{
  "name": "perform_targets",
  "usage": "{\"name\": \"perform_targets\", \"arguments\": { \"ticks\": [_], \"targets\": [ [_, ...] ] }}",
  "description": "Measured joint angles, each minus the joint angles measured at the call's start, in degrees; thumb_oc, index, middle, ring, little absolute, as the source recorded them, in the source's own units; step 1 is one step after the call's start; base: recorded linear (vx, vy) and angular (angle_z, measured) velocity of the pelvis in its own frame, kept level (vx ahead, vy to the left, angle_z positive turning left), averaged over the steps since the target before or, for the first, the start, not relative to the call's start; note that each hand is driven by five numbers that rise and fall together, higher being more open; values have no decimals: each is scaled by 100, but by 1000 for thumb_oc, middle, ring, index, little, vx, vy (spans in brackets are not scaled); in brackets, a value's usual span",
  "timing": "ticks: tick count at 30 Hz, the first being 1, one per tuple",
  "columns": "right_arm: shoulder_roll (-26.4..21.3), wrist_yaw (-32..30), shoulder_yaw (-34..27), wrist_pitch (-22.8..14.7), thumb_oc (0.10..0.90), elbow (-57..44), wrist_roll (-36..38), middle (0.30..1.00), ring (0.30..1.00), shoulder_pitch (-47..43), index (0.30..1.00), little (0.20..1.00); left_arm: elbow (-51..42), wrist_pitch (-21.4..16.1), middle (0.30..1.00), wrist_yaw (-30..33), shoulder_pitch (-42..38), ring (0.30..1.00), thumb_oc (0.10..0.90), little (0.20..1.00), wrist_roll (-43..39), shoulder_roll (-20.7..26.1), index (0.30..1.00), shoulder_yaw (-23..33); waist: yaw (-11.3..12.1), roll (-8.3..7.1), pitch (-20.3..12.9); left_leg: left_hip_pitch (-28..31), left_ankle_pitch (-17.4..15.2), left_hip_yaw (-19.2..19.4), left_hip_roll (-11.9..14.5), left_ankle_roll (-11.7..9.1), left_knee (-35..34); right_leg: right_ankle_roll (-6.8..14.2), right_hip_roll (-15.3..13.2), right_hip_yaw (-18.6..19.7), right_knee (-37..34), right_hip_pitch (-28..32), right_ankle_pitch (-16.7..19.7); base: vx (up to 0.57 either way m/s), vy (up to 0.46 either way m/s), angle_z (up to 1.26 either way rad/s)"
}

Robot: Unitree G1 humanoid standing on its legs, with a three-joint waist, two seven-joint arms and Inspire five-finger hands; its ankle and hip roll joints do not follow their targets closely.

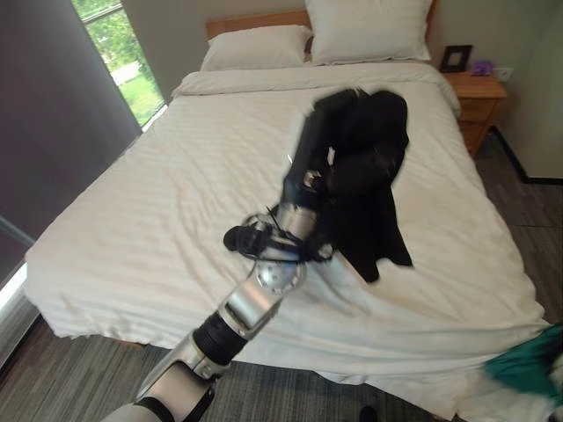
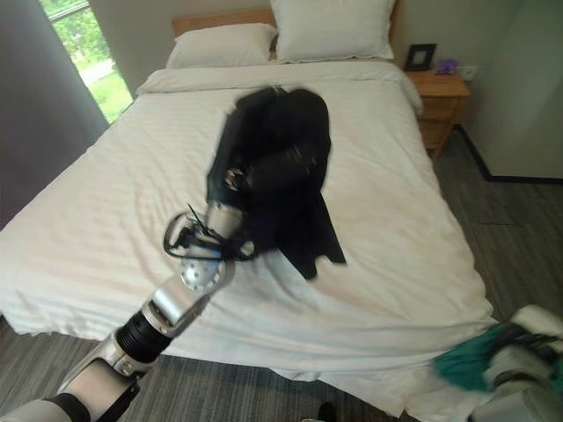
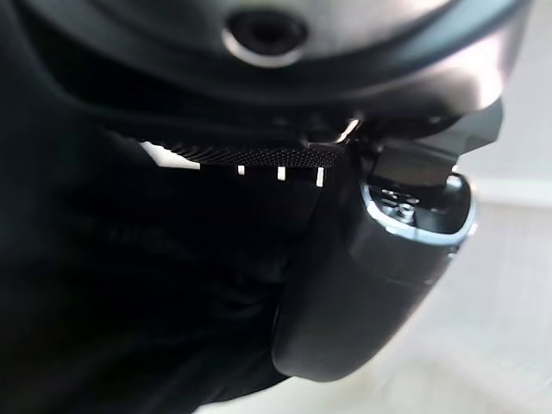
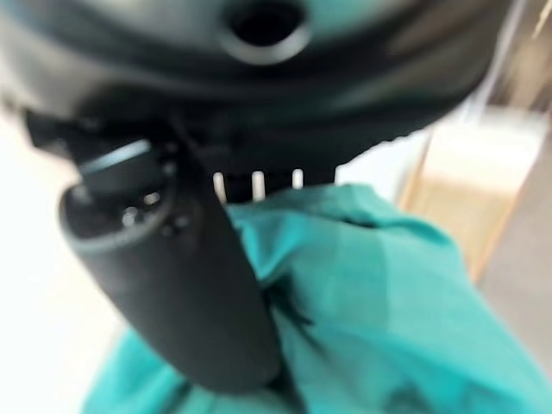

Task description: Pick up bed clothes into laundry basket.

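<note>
White sheets covered a wide bed that took up most of the room, with two pillows against a wooden headboard at its far edge, a window beyond its left edge and a wooden nightstand past its far right corner. Grey plank flooring ran along the near edge.

We saw our left hand raised over the middle of the bed, with a black garment bunched over it and hanging down in loose folds, its lowest tail close above the sheet. In the left wrist view the black cloth pressed against the palm beside the thumb, so we judged the fingers to be curled into it.

Our right hand sat low by the near right corner of the bed, its thumb lying on a teal garment gathered against the palm; we judged that it was gripped too.

Both garments looked soft, light and limp. The black one was matt, and draped with no stiffness; the teal one was smooth and creased. We expected such cloth to sag, trail and slip out of a loose hold, so the best hold was a thick bunch near the middle, not an edge or sleeve.

We could not find a laundry basket.
</note>
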Motion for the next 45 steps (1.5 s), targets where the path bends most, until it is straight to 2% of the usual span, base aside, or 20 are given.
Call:
{"name": "perform_targets", "arguments": {
  "ticks": [2,3,6,8,10,11,13,16,18,20,23,26,29,31,32,36,38,40,43,45],
  "targets": [
    [-369,-504,-107,-79,400,-32,-45,300,300,-769,300,300,505,1,300,-28,179,300,400,300,59,229,300,-250,403,-261,186,-151,-280,-1448,-342,-176,472,-6,9,432,-10,-236,45,-84,126,-86],
    [-373,-598,-208,-116,400,-141,-37,300,300,-1158,300,300,788,141,300,-92,187,300,400,300,49,334,300,-329,471,-334,228,-43,-457,-1596,-392,-49,496,-57,39,607,-18,-305,120,-82,251,-74],
    [44,-1109,-1103,-197,400,-1171,211,300,300,-1245,300,300,1444,156,300,-128,127,300,400,300,-75,348,300,-449,242,-560,374,23,-1097,-1618,-220,88,346,37,294,825,-23,-471,252,-198,313,-52],
    [925,-1459,-2410,-478,400,-2559,1001,300,300,-506,300,300,1543,138,300,-133,0,300,400,300,-143,517,300,-554,80,-1309,611,-180,-944,-1265,-588,270,365,109,-30,951,-64,-867,364,-247,140,-56],
    [1210,-1529,-2390,-556,400,-2681,1228,300,300,-431,300,300,1709,182,300,-149,-27,300,400,300,-141,545,300,-646,22,-1372,692,-283,-789,-1005,-542,423,313,198,-208,531,-35,-1080,-295,-185,75,-83],
    [1548,-1646,-2392,-524,400,-2701,1301,300,300,-179,300,300,1966,203,300,-152,42,300,400,300,-25,543,300,-751,273,-1129,703,-270,-711,-514,-210,439,152,-99,-266,-996,307,-1285,-892,-207,150,-145],
    [1832,-1647,-2233,-302,400,-2537,1367,300,300,54,300,300,2134,280,300,-194,226,300,400,300,10,591,300,-765,328,-1044,699,-109,-684,-220,-113,450,2,-251,-269,-1688,546,-998,-303,-258,129,-105],
    [2049,-1666,-1713,-120,400,-2343,1363,300,300,-235,300,300,2398,337,300,-284,284,300,400,300,64,954,300,-615,460,-1121,775,-484,-999,547,-210,611,807,-722,-97,-1669,-32,-944,1548,-224,36,-131],
    [2027,-1687,-1676,-13,400,-1971,1364,300,300,-655,300,300,2486,488,300,-413,162,300,400,300,67,987,300,-623,412,-944,898,-207,-716,611,-233,812,197,-506,-30,-1237,-38,-1085,1909,-383,-8,-129],
    [1916,-1685,-1639,142,400,-1578,1387,300,300,-642,300,300,2602,519,300,-534,192,300,400,300,68,707,300,-634,443,-728,842,72,-584,969,49,792,1,-329,-188,-2180,800,-869,635,-357,0,-82],
    [1862,-1676,-1648,73,400,-1889,1421,300,300,-683,300,300,2506,481,300,-518,213,300,400,300,7,623,300,-582,826,-629,789,566,-556,1660,357,750,-127,83,-788,-2304,1965,-488,-284,-199,11,-120],
    [1750,-1675,-1645,-158,400,-2150,1420,300,300,-711,300,300,2433,455,300,-528,192,300,400,300,-59,643,300,-527,995,-786,652,626,-528,1787,304,573,-172,-138,-945,-2086,1170,8,655,-320,-86,-63],
    [2531,-1680,-1155,-238,400,-2476,1437,300,300,-1156,300,300,2554,426,300,-444,654,300,400,300,-89,806,300,-34,1362,-755,636,283,-534,2183,1170,383,1367,-751,-73,-2662,351,-136,850,-249,-117,-176],
    [2597,-1513,-1023,-287,400,-2858,1455,300,300,-910,300,300,2664,682,300,-455,587,300,400,300,-151,689,300,-123,1013,-704,578,14,-625,2050,947,-28,399,-380,-105,-2148,210,-71,336,-95,-186,-104],
    [2646,-1600,-1237,-352,400,-3476,1447,300,300,-720,300,300,2431,605,300,-445,775,300,400,300,-95,467,300,93,1132,-330,510,313,297,2153,1029,-110,-554,-385,-15,-2055,453,-296,-3,-65,-194,-119],
    [3546,-1033,-810,-536,400,-5622,1408,300,300,1687,300,300,1058,684,300,-418,2060,300,400,300,-98,813,300,1487,335,-215,469,653,468,2637,1260,-22,-303,-468,296,-1745,461,-380,-82,-83,-175,-102],
    [3421,-559,-1613,-376,400,-8848,1602,300,300,3857,300,300,-78,736,300,-505,2880,300,400,300,-153,1027,300,2626,-425,214,645,816,555,2972,1300,-170,-203,-442,389,-1447,512,-429,-103,54,-172,-82],
    [4045,-533,-1727,-1251,400,-9887,1034,300,300,5213,300,300,-274,561,300,-381,3986,300,400,300,-112,996,300,3564,-812,159,604,1179,776,3209,1491,-250,575,-556,487,-966,507,-220,-208,93,-303,-177],
    [3713,-509,-1606,-1203,400,-8179,964,300,300,4776,300,300,838,635,300,-407,3474,300,400,300,-134,747,300,2872,-738,281,144,1040,1062,1685,1538,-285,1278,-730,732,-732,480,-164,-529,92,-251,-107],
    [3281,-240,-1451,-924,400,-7237,835,300,300,4292,300,300,576,587,300,-724,3069,300,400,300,-167,455,300,1865,-433,122,288,529,1908,557,1298,-309,1865,-935,811,-405,534,-231,-544,-72,-631,-62]
  ]
}}
